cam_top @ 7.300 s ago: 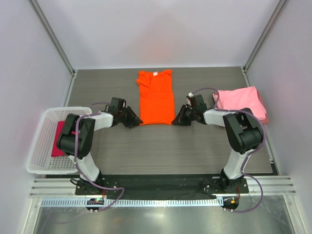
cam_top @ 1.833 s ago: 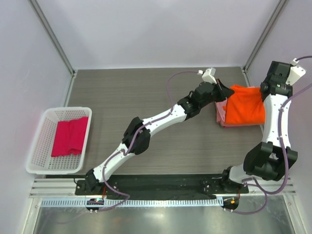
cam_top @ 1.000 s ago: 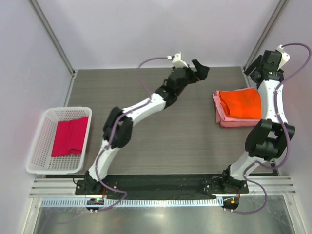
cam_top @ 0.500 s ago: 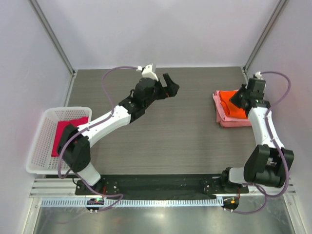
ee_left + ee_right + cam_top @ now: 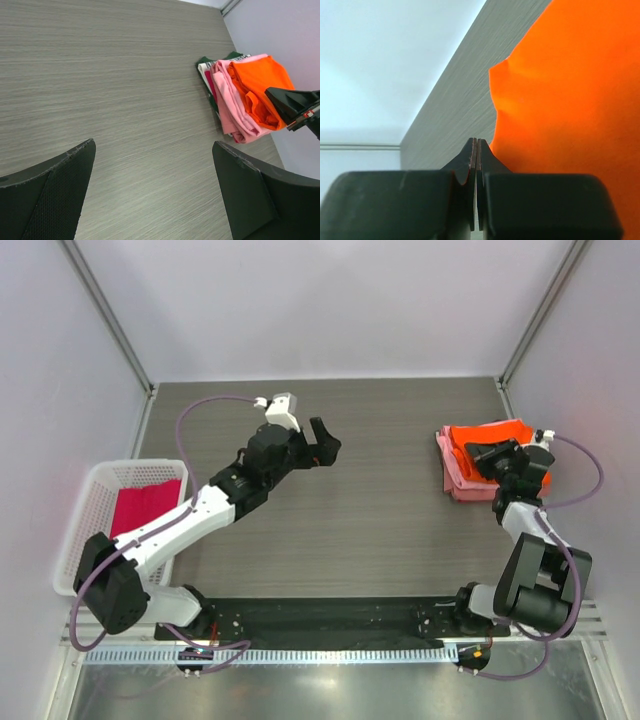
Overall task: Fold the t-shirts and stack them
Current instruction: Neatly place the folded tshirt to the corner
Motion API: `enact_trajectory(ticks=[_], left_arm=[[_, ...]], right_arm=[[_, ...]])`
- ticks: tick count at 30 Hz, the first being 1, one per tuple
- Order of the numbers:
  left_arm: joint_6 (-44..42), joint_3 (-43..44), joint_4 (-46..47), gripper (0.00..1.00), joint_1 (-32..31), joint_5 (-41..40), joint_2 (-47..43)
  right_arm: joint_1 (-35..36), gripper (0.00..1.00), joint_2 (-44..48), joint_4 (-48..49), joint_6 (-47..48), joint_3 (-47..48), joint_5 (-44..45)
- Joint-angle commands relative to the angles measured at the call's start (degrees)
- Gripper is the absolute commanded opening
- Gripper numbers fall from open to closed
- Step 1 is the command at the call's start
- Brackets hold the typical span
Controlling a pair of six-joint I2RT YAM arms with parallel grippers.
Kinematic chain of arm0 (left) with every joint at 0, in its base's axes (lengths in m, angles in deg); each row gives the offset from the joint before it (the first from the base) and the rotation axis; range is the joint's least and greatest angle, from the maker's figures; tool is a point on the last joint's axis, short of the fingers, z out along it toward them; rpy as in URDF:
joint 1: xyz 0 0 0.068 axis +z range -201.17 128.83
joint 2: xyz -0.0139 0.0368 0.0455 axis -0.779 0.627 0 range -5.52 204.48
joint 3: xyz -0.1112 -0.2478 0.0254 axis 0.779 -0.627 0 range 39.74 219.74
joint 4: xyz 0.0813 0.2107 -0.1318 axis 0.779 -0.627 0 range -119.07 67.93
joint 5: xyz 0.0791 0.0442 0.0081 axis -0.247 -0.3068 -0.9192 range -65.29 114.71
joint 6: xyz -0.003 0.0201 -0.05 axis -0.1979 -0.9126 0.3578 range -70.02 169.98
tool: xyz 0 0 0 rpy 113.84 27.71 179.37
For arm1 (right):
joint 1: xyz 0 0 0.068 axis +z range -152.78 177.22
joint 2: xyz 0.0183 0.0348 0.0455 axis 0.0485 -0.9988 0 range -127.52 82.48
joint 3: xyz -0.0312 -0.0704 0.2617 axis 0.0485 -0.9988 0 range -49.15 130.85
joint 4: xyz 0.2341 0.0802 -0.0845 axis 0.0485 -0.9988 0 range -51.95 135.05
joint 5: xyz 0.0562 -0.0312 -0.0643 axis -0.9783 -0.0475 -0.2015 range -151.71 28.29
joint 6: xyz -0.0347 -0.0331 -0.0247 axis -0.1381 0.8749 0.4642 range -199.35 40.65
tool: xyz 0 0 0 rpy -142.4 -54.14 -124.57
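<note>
Though closed, right claw (image 5: 474,143) beside t-shirt (image 5: 560,100)

Gripper (image 5: 474,145) at bottom centre, black, jaws pressed flat together with nothing seen between. Right of the tips and filling the right side, orange shirt (image 5: 560,100), smooth, with a small raised pucker on its left edge. Cloth edge just beside the right fingertip; contact not clear. Beyond, a slanting strip of grey wood-grain table (image 5: 457,105), running up to the right. Upper left, pale wall (image 5: 380,50), with a thin grey line low on it.
</note>
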Motion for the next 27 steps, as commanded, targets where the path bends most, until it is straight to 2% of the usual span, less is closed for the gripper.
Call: enact_trajectory(ticks=[1, 6, 12, 17, 21, 24, 27], left_arm=[[-2.08, -1.1, -0.73, 1.0, -0.06, -1.32, -1.29], [-2.43, -3.73, -0.73, 1.0, 0.03, -1.76, -2.26], [-3.14, -6.54, -0.73, 1.0, -0.06, -2.2, -3.75], [-4.63, -7.6, -3.98, 1.0, -0.06, -4.31, -5.51], [-4.81, -7.51, -6.61, 1.0, 0.56, -5.01, -7.09], [-4.46, -8.13, -8.55, 0.99, 0.73, -6.42, -8.5], [-4.02, -10.06, -9.26, 1.0, 0.73, -8.26, -9.82]], right_arm=[[-0.33, 0.01, -0.97, 15.79, -6.72, -2.81, -2.19], [-0.5, 0.01, -0.09, 17.72, -5.15, -9.75, 2.2], [-1.73, 0.01, -2.28, 24.84, -4.36, -14.94, 4.31], [-2.26, 0.01, -5.19, 31.26, -5.49, -14.51, -0.69], [-1.74, 0.01, 1.21, 23.38, -2.7, -11.09, -0.78], [0.63, 0.01, 7.19, 9.35, 2.31, -6.96, 0.0], [6.77, 0.01, 12.2, 1.93, 6.62, -3.09, 2.46]])
